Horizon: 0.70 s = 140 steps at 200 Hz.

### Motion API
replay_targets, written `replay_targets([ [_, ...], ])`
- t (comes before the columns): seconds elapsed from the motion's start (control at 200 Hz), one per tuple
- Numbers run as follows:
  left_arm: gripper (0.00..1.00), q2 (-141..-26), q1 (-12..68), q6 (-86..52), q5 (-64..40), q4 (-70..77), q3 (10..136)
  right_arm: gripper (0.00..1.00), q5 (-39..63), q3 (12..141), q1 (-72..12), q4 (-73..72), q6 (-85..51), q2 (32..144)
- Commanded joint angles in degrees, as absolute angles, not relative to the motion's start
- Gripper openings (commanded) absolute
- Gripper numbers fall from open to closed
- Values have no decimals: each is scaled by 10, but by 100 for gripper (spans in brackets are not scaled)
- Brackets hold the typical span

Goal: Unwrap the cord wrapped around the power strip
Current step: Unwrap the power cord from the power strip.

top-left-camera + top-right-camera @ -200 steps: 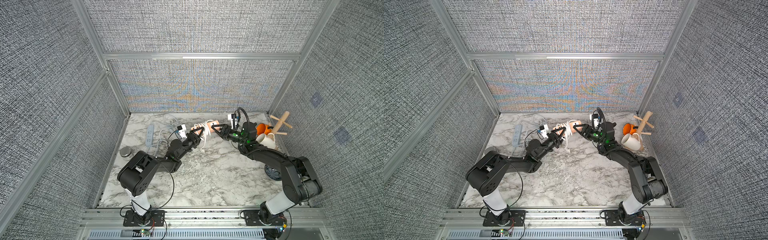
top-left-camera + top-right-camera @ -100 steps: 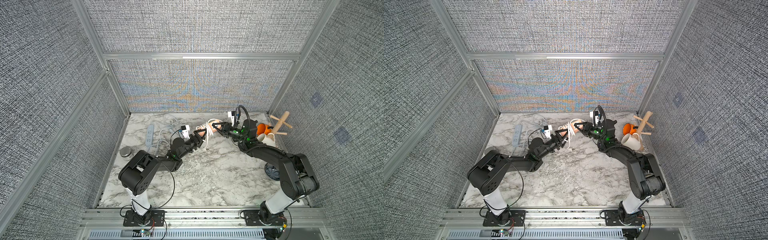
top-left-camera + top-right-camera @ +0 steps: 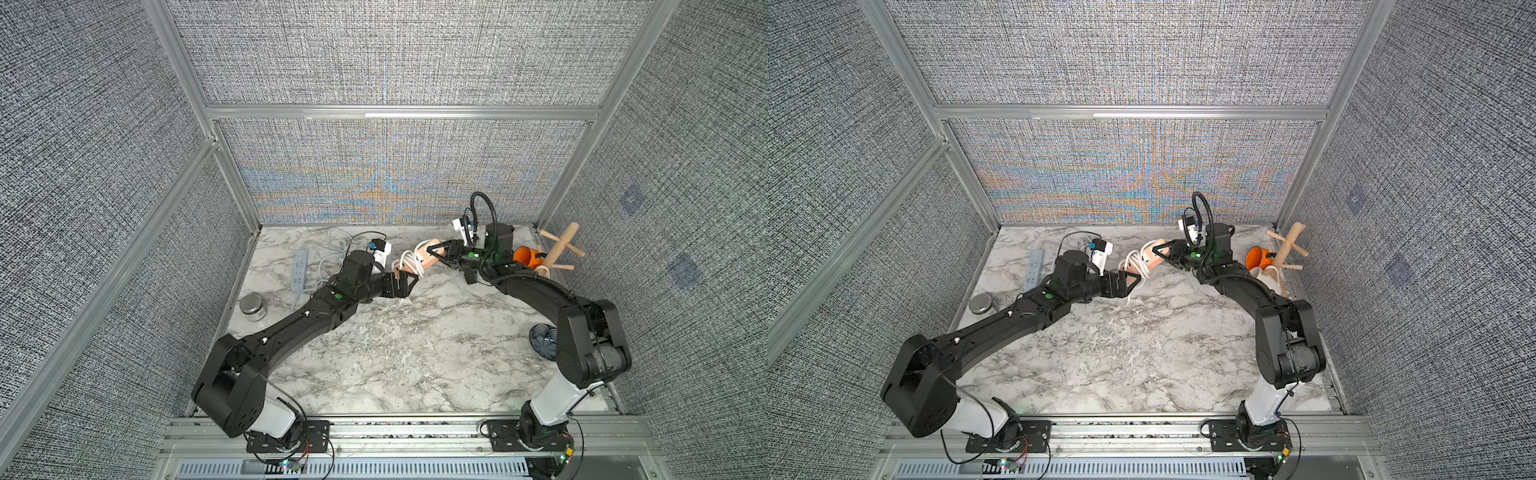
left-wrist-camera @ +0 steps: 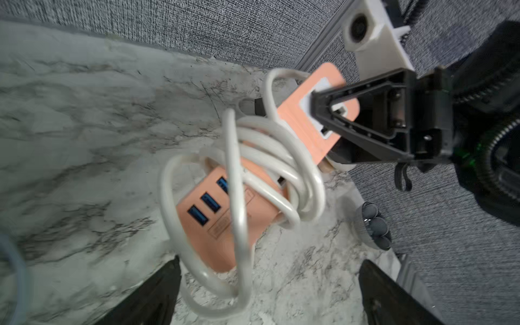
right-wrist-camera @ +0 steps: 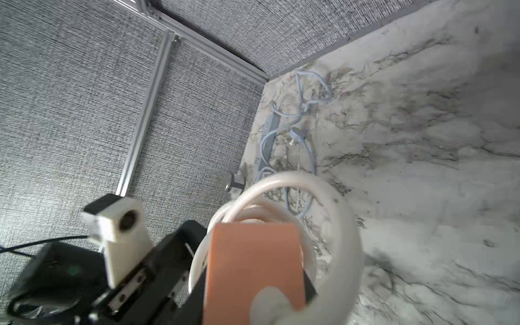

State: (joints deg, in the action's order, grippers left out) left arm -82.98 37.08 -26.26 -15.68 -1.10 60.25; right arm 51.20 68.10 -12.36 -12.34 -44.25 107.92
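While the white cord (image 4: 281, 146) goes round and round the pink power strip (image 4: 213, 244), your job is mostly not done. You can count a few tight loops around the middle of the strip. One or two bigger loops hang loose off the end with the blue USB ports. So the unwrapping has begun, I think, but most of it is left. I cannot see the plug, so I cannot tell you where the cord's free end is.

In both top views the power strip (image 3: 424, 257) is near the back of the tabletop (image 3: 395, 353), between your two arms. It is tilted. Your right hand (image 4: 320, 118) has the high end. Its jaws are partly closed and pinch that end tight, one finger on top and one below. The low end points at your left hand (image 3: 411, 286). I cannot tell if that end touches the tabletop.

Your left hand is open as wide as it goes, and it holds nothing. In the left wrist view its two fingers (image 4: 157, 295) are far apart, and one big loose loop hangs down between them, close to one finger. I cannot tell if it touches.

I think you need your left hand to catch that loop and pull it off the end.
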Motion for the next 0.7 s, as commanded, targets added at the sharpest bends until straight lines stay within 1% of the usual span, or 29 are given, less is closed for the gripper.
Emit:
replay_targets([
  [0.0, 98, -820, 371, -100, -130, -207, 650, 11, 537, 711, -124, -8, -356, 1093],
  [0.065, 93, -825, 371, -57, -149, -249, 683, 11, 542, 722, -124, 15, -340, 1100],
  [0.175, 89, -844, 371, -13, -167, -277, 729, 10, 557, 739, -125, 52, -310, 1113],
  [0.335, 82, -894, 369, 2, -198, -298, 790, 8, 604, 782, -127, 130, -233, 1136],
  [0.465, 82, -942, 354, 3, -292, -295, 830, 7, 630, 841, -131, 249, -124, 1165],
  [0.571, 82, -978, 325, -17, -365, -289, 860, 7, 637, 882, -133, 326, -54, 1187],
  [0.696, 91, -1011, 288, -44, -451, -272, 880, 8, 667, 901, -134, 370, 4, 1200],
])
